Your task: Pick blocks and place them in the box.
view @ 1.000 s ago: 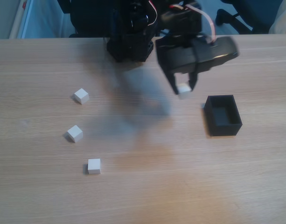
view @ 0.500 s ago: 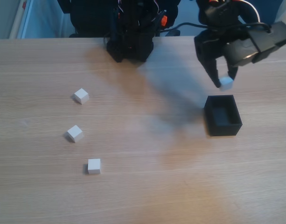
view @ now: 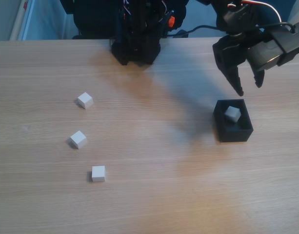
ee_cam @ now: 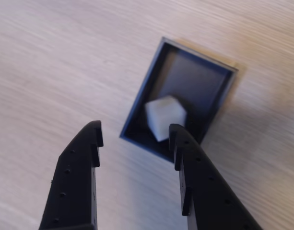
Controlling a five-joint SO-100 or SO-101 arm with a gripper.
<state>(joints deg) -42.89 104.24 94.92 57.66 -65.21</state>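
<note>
We saw a small white cube (view: pixel 232 113) sitting tilted inside the black box (view: pixel 234 132). Our pincer (view: pixel 249 88) hung wide and empty above it. Three more white cubes (view: pixel 84 100) lay far off on the counter (view: pixel 159 195).

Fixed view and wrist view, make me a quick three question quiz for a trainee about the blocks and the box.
1. True or false: the fingers are shut on a block.
2. How many blocks lie on the table outside the box?
3. Multiple choice: the block in the box is A) lying flat, B) tilted on a corner or edge, C) stacked on another.

Key: 1 false, the gripper is open above the box. 2 three. 3 B.
</note>
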